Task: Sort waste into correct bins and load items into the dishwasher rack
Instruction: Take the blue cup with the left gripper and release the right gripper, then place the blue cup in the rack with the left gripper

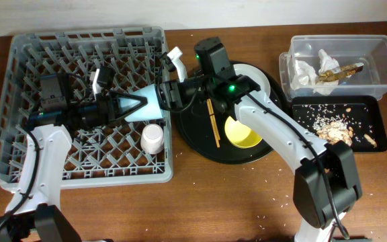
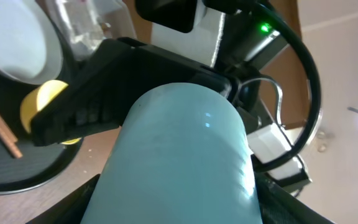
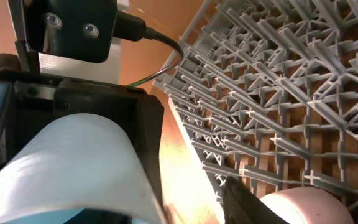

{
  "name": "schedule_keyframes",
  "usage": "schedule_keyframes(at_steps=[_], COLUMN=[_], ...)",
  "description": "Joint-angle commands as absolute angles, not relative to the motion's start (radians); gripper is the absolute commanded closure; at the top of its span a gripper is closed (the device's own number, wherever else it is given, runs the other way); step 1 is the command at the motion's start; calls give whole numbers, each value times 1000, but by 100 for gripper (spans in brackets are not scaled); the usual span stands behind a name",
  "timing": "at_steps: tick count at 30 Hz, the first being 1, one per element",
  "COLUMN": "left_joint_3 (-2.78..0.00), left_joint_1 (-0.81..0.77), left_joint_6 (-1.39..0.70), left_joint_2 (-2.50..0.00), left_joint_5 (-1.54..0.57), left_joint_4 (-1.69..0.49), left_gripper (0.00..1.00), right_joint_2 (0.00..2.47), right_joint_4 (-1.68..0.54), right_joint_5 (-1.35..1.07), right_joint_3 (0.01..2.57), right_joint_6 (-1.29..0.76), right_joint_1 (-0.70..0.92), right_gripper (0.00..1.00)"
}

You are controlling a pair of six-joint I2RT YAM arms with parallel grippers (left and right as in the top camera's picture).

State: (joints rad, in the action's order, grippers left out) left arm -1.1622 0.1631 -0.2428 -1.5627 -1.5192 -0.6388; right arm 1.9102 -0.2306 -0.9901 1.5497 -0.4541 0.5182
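My left gripper is closing on the light blue cup, held sideways over the right edge of the grey dishwasher rack. In the left wrist view the cup fills the space between the jaws. My right gripper is at the cup's far end and looks open. In its wrist view the cup sits left of the jaws, with a gap to the right finger. A pinkish-white cup stands in the rack. The plate, yellow bowl and chopsticks lie on the round tray.
The round black tray sits right of the rack. The clear tub at the back right holds napkins and a wrapper. The shallow black tray holds food scraps. Crumbs lie on the table.
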Motion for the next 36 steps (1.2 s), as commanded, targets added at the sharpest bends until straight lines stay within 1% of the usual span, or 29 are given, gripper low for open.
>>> schedule_keyframes(at_steps=[1,4,6,9,10,11,12,14,16,18,19,28,29,30,31,32,33,34,36], left_joint_3=[-1163,-1163,-1177,-1267,-1329,-1427,-1496,-1597,-1622,-1622,-1622,-1622,-1622,-1622,-1622,-1626,-1646,-1723,-1898], left_joint_1=[160,160,160,138,113,59,3,-117,-200,-244,-266,-284,-284,-284,-284,-284,-283,-282,-286], left_joint_6=[-229,-229,-242,-276,-275,-274,-270,-251,-252,-252,-251,-244,-244,-244,-244,-244,-244,-244,-244], left_joint_2=[-1559,-1557,-1552,-1552,-1552,-1552,-1553,-1567,-1602,-1665,-1744,-2017,-2032,-2053,-2059,-2057,-2053,-2053,-2053], left_joint_5=[-1425,-1299,-1098,-878,-767,-542,-373,-128,3,125,183,171,171,169,170,170,170,169,116], left_joint_4=[-636,-612,-603,-635,-685,-777,-835,-892,-891,-894,-896,-889,-887,-879,-873,-870,-881,-942,-1104], left_gripper=[33,34,38,38,39,39,38,37,38,37,37,37,34,18,4,1,1,1,1], right_joint_2=[1921,1921,1921,1921,1921,1921,1921,1921,1921,1921,1921,1921,1921,1921,1921,1921,1921,1916,1872], right_joint_4=[-228,-279,-397,-532,-578,-621,-654,-703,-740,-778,-811,-854,-854,-853,-853,-852,-853,-854,-881], right_joint_5=[-970,-937,-884,-878,-878,-878,-876,-867,-829,-829,-819,-773,-773,-773,-773,-773,-773,-774,-773], right_joint_3=[1546,1546,1546,1546,1546,1546,1546,1546,1546,1546,1546,1546,1546,1546,1546,1546,1547,1549,1551], right_joint_6=[-454,-445,-386,-287,-257,-231,-212,-180,-173,-129,-100,-81,-81,-81,-81,-81,-62,-63,-58], right_joint_1=[497,442,373,278,247,220,199,175,176,177,177,177,177,177,177,177,174,161,115], right_gripper=[49,46,45,44,44,43,43,43,43,43,43,43,43,43,43,43,43,46,47])
